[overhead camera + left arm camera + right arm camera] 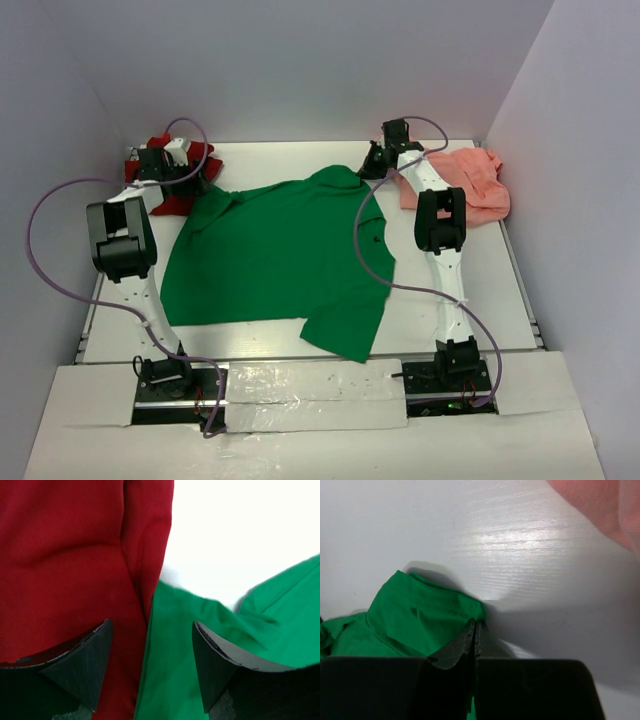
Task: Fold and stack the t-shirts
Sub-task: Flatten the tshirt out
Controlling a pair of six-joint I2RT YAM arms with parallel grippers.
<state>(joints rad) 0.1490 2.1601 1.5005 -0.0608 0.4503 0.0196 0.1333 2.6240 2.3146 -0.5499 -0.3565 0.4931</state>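
- Right gripper, upper centre in the top view, clenches the green t-shirt by its edge.
- Left gripper stands released; I should close it on green only, not the dark red t-shirt.

White arms with black joints, lilac cables, black wedge fingers.

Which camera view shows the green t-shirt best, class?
The top external view: almost the whole green t-shirt lies spread on the table. The left wrist view shows only one edge beside the dark red t-shirt; the right wrist view shows just a hemmed corner pinched in the right gripper.
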